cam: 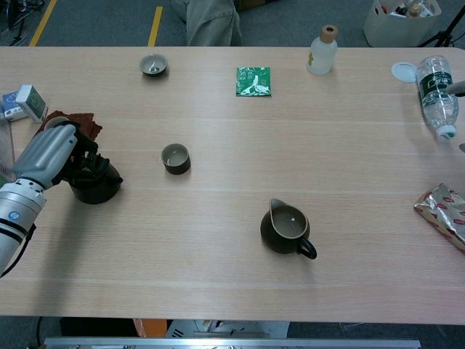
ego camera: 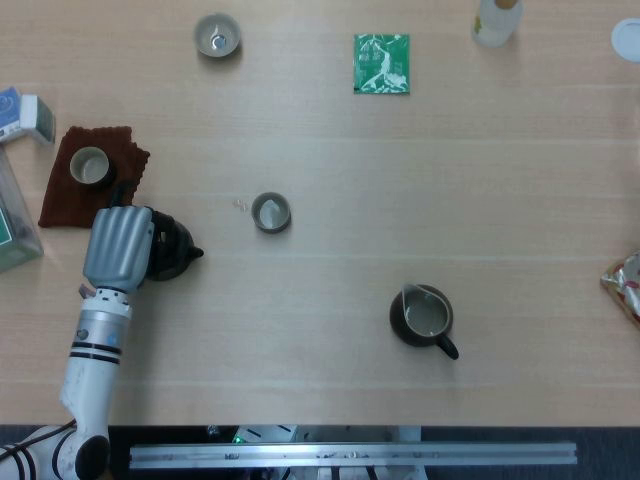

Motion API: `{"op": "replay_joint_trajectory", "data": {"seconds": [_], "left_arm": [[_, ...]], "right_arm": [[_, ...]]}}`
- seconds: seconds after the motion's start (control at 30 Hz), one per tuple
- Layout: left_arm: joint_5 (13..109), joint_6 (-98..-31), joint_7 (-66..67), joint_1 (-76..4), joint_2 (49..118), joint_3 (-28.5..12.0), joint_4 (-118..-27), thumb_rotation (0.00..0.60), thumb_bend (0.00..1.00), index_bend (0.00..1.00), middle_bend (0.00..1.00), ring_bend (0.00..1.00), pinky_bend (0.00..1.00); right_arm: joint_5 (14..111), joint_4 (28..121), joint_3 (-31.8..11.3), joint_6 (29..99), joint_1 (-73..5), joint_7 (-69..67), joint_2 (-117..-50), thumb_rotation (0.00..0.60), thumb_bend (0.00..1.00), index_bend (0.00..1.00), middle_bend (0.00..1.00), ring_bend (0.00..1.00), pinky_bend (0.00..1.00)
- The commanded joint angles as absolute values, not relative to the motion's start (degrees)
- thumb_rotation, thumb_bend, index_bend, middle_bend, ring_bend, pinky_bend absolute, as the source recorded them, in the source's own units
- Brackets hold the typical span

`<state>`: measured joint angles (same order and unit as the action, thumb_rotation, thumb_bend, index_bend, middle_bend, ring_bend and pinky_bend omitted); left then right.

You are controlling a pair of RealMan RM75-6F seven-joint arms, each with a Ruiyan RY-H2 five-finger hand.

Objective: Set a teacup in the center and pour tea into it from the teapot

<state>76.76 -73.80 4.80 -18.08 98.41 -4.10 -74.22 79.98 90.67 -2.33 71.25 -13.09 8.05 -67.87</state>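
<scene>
A dark teapot stands at the left of the table, its spout pointing right toward the middle. My left hand covers its left side and grips it at the handle, which is hidden under the fingers. A small grey-brown teacup stands upright to the right of the teapot, apart from it. A dark pitcher with liquid in it stands nearer the front edge. Only the fingertips of my right hand appear, at the right edge of the chest view.
A second teacup sits on a brown cloth behind the teapot; a third stands far back. A green packet, small bottle, water bottle and foil bag lie at the back and right.
</scene>
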Motion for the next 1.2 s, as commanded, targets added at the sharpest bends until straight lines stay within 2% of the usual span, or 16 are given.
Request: {"op": "replay_joint_trajectory", "data": {"seconds": [0.03, 0.4, 0.6, 0.93, 1.07, 1.2], "left_arm": [[76.66, -73.56, 4.8, -18.02, 98.36, -4.18, -74.2, 0.6, 0.38, 0.85, 0.92, 0.72, 0.14], [75.48, -71.65, 6.4, -18.01, 97.2, -4.43, -75.95, 0.58, 0.38, 0.75, 0.78, 0.58, 0.14], [74.82, -70.76, 7.29, -18.03, 96.09, -4.56, -77.34, 0.529, 0.38, 0.71, 0.71, 0.52, 0.14], [74.44, -70.62, 7.57, -17.83, 94.57, -4.9, -79.55, 0.486, 0.38, 0.63, 0.63, 0.43, 0.14], [74.32, -70.41, 7.45, -17.8, 93.96, -4.97, -80.56, 0.428, 0.38, 0.58, 0.61, 0.41, 0.14], [73.97, -69.7, 7.91, -17.93, 93.11, -4.86, -81.77, 0.368, 0.38, 0.5, 0.53, 0.34, 0.14]], "right_arm": [[79.74, 90.57, -2.4, 71.12, -13.11, 8.03, -67.87, 0.6, 0.25, 0.17, 0.21, 0.04, 0.06], [79.45, 90.92, -2.35, 70.89, -13.06, 8.14, -67.68, 0.6, 0.25, 0.17, 0.21, 0.04, 0.06], [79.45, 91.08, -2.38, 71.0, -13.01, 8.22, -67.67, 0.6, 0.25, 0.17, 0.21, 0.04, 0.06], [79.53, 91.13, -2.48, 70.89, -13.18, 8.19, -67.71, 0.6, 0.25, 0.17, 0.21, 0.04, 0.06], [79.54, 91.13, -2.52, 70.96, -13.17, 8.05, -67.68, 0.6, 0.25, 0.17, 0.21, 0.04, 0.06], [79.57, 91.1, -2.55, 71.02, -13.16, 7.93, -67.66, 0.6, 0.25, 0.17, 0.21, 0.04, 0.06]]}}
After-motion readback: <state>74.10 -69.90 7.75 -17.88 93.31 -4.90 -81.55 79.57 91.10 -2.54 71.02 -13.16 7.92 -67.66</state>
